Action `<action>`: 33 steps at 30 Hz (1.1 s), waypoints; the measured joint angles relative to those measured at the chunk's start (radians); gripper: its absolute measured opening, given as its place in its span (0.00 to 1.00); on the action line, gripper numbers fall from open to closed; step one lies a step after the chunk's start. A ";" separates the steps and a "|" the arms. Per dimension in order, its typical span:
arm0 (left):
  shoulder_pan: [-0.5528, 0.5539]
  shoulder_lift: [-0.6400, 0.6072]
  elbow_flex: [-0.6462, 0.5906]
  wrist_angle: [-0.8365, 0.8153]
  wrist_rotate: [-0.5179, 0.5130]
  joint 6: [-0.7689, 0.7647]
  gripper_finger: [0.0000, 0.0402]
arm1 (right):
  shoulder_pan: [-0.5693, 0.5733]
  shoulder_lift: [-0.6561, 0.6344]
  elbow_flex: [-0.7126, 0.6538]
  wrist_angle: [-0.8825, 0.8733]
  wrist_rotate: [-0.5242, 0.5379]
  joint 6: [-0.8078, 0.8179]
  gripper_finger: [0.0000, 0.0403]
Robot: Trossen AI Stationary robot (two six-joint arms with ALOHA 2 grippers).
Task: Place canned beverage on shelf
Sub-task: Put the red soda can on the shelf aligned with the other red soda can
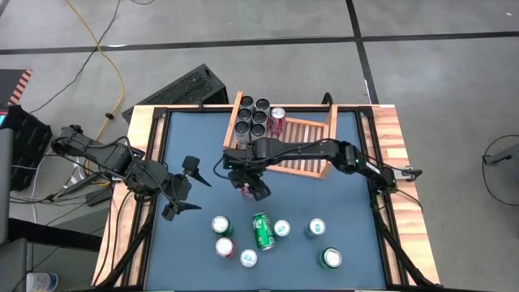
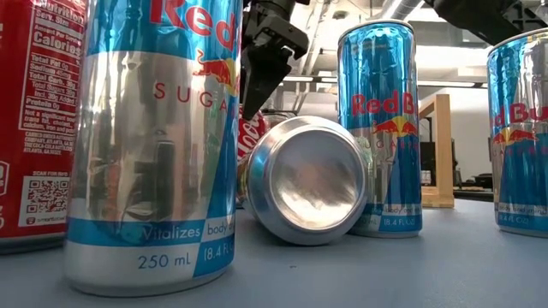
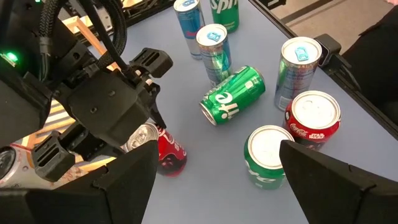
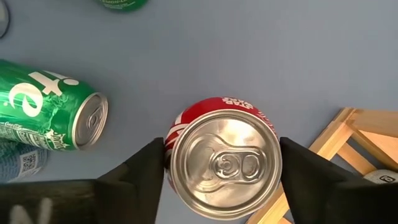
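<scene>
A red cola can [image 4: 224, 155] stands upright on the blue table top, just in front of the wooden shelf [image 1: 304, 150]. My right gripper [image 1: 247, 188] comes down over it, one finger on each side of it [image 4: 221, 163]. The left wrist view shows the same can [image 3: 169, 152] below that gripper. On the shelf's far left stand several black cans [image 1: 251, 118] and a red one [image 1: 278, 120]. My left gripper [image 1: 185, 188] hovers open at the table's left, holding nothing. My right gripper pinches the red can's upper side wall, just below the rim [image 4: 169, 155], between its two fingers [image 4: 146, 171]. The fingers come from above, pointing steeply down. The can stays upright with its base [image 3: 171, 168] on the table.
A green can [image 1: 262, 231] lies on its side near the table's front. Several upright cans stand around it, such as a blue-silver one [image 1: 316, 228] and a red one [image 1: 225, 247]. The shelf's front corner [image 4: 354, 134] is close beside the held can.
</scene>
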 joint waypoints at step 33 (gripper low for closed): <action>0.000 0.000 0.000 -0.036 -0.001 -0.017 0.80 | -0.175 -0.223 -0.002 -0.243 0.088 0.228 0.58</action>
